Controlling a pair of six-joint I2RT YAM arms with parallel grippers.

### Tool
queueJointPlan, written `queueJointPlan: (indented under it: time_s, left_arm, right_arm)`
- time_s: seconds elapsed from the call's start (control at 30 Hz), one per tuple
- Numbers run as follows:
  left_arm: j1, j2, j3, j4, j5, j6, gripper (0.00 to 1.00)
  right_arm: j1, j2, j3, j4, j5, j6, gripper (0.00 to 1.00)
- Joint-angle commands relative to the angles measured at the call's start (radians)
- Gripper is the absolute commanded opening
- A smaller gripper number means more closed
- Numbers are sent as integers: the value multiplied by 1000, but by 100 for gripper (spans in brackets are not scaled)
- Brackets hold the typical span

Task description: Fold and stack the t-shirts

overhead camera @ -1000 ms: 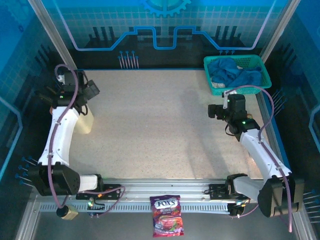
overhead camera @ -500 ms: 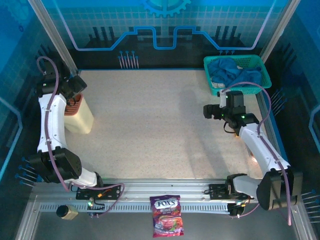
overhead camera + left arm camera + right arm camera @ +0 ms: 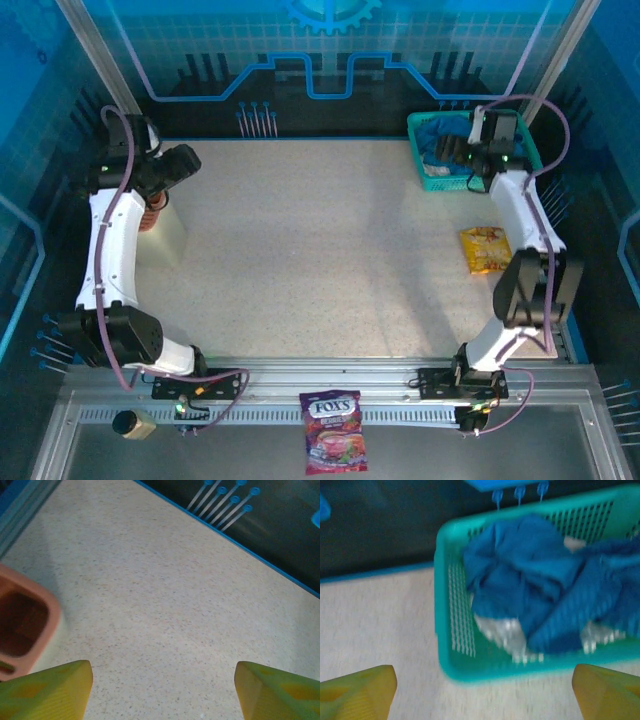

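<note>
Two arms reach over a speckled beige desk (image 3: 320, 260) ringed by blue backdrop panels (image 3: 320, 50) printed with a circuit pattern and a gear.

At the far right corner of the desk sits a teal-green mesh basket (image 3: 418, 135), its rim close to the far edge. The teal-blue t-shirt (image 3: 520, 575) lies crumpled inside it, heaped up against the basket's (image 3: 442, 605) walls. Pale patches show beneath the blue cloth, too blurred to tell what they are. The right gripper (image 3: 492, 135) hangs over the basket, and in the wrist view the right gripper (image 3: 482, 690) has its yellow fingertips spread wide with nothing between them, above bare desk (image 3: 375, 625) just short of the basket's near wall.

Near the left edge, towards the far left corner, stands a cream tub (image 3: 165, 230) with a terracotta lining. The left gripper (image 3: 185, 165) is raised just beside it. From the left wrist, the left gripper (image 3: 162, 690) is also spread apart and holds nothing, over bare desk (image 3: 165, 590), with the tub (image 3: 22, 625) at its left.

A yellow snack packet (image 3: 485, 248) lies flat near the right edge, well apart from the basket. Along the near edge runs an aluminium rail (image 3: 300, 372), and a purple sweets bag (image 3: 335, 440) lies across it at the middle.
</note>
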Motion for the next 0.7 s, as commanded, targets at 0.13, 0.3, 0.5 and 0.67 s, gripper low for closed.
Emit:
queueJointPlan:
  time_s: [0.13,0.3,0.5,0.67]
  left_arm:
    - [-84,43,60,31,29,66,79]
    - [-138,65,83,25,16,107,87]
    - [-194,68,92,9,-5,153,88]
    - [-234,54,70,10,-26,171,88]
  right_arm:
    - [-21,539,659,-338,-23,-53,83]
    - [-21,855,1081,-485,69,-97,83]
    - [-21,853,983,-359,157,-113,87]
    - [-13,874,992,-336,177,-115,76]
